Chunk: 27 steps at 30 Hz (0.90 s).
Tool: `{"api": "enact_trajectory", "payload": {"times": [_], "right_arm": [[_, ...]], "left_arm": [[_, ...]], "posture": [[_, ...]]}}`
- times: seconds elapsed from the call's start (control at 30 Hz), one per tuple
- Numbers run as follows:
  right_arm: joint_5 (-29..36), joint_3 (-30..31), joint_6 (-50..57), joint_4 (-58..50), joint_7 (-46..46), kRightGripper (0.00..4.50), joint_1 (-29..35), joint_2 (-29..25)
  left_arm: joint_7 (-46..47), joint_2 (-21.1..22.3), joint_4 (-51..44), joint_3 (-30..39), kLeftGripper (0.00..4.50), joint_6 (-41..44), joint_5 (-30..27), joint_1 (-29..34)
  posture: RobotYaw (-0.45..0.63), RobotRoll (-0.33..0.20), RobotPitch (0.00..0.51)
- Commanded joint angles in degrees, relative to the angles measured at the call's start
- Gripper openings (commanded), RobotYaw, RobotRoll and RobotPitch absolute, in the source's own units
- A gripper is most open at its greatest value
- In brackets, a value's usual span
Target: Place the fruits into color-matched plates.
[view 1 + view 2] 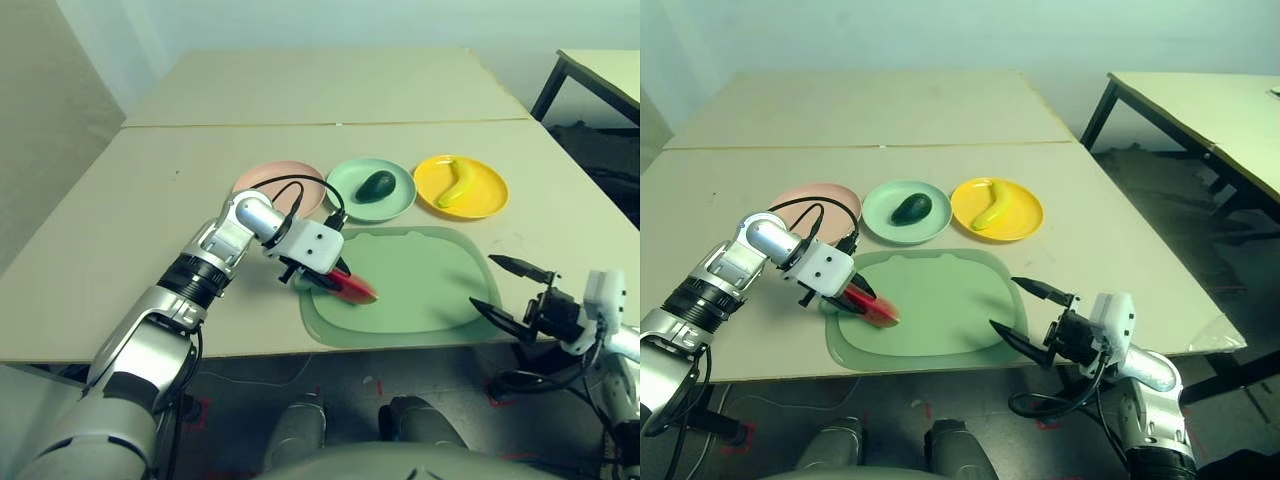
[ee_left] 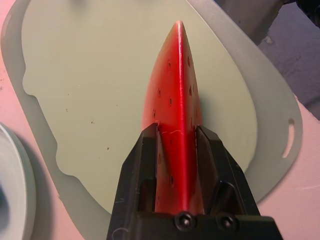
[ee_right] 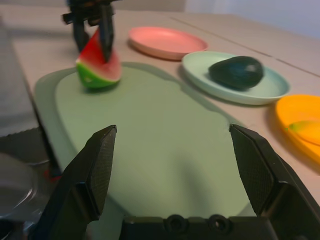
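Note:
My left gripper [image 1: 338,280] is shut on the red watermelon wedge [image 1: 355,290], with a finger on each flat red side [image 2: 175,90]. The wedge is at the left part of the large green mat [image 1: 425,285], rind down; I cannot tell whether it touches the mat. Behind my left wrist lies the pale pink plate [image 1: 268,180] with nothing on it. The dark green avocado [image 1: 377,185] lies in the mint green plate [image 1: 402,200]. The banana [image 1: 458,183] lies in the yellow plate [image 1: 490,190]. My right gripper [image 1: 481,281] is open at the mat's right edge, holding nothing.
The three plates stand in a row just behind the mat. A second table top [image 1: 320,85] joins on at the back. Another table with a black leg [image 1: 550,90] stands at the back right. The table's front edge [image 1: 250,345] runs just below the mat.

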Motion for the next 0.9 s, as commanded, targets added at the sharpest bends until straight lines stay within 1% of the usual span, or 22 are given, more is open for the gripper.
{"api": "enact_trajectory", "payload": {"times": [0.03,0.4,0.67,0.8,0.9], "right_arm": [[-1.4,2.0,-1.7,0.2,2.8,4.5,1.1,-1.6],[-1.2,2.6,-1.8,0.5,2.8,4.5,0.2,-1.8],[-1.7,3.7,-2.8,1.0,4.3,4.5,-0.4,-2.1],[-1.6,4.7,-3.5,0.8,4.8,4.5,-1.0,-1.6],[-2.1,6.2,-4.8,0.6,5.9,4.5,-1.1,-1.7]], "left_arm": [[-0.8,0.2,0.4,-1.4,1.1,0.7,0.7,0.9],[-1.9,0.4,0.0,-0.5,1.09,4.1,-0.6,-0.1],[-1.9,0.8,0.1,2.7,1.09,8.4,-3.6,-3.9],[-1.1,1.9,3.5,5.1,1.02,8.3,-3.7,-7.5],[2.0,3.3,11.6,6.5,1.02,3.8,-1.2,-11.3]], "posture": [[-0.01,0.0,0.042],[0.0,0.0,0.041],[0.01,0.0,0.044],[0.01,0.0,0.044],[0.01,0.0,0.043]]}}
